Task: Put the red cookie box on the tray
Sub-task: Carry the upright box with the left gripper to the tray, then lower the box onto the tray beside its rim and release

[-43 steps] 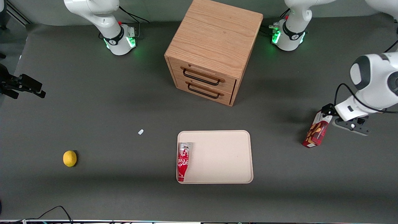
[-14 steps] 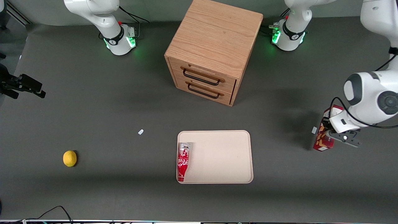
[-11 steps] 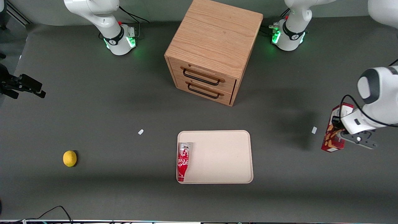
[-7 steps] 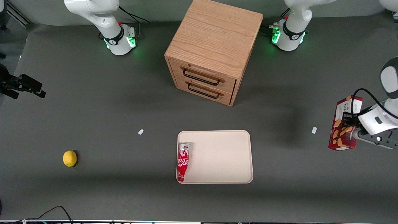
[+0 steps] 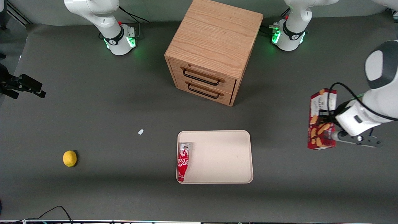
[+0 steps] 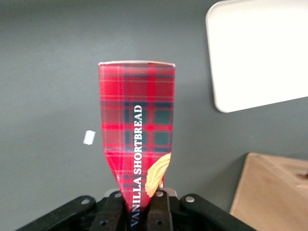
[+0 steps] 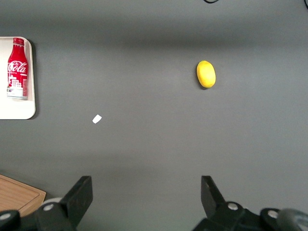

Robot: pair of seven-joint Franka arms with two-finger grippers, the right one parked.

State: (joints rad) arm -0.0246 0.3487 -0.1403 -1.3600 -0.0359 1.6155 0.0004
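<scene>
One wooden two-drawer cabinet (image 5: 214, 51) dominates the grey table (image 5: 93, 105), farther from the front camera than everything else loose on it. Drawers look closed.

Cream tray (image 5: 224, 155) lies in front of the cabinet, nearer the camera. Flat, low rim. Mostly bare; a red Coca-Cola bottle (image 5: 183, 161) lies on its side along the tray edge toward the parked arm's end.

Red cookie box (image 5: 321, 123): off the table, carried in the air at the working arm's end, well apart from the tray. Tartan print, "vanilla shortbread" lettering readable in the wrist view (image 6: 137, 144). Box pinched around its middle; card visibly squeezed in there.

Gripper (image 6: 140, 211) at that pinched middle, fingers (image 6: 161, 211) clamped on the box.

Lemon (image 5: 70, 158) far toward the parked arm's end. White scrap (image 5: 141, 132) between lemon and tray.

Judgement: transport step in hand, grasp done, placing not yet. Next move calls for carrying the box over the bare part of the tray, clear of the bottle, lowering, then releasing.
</scene>
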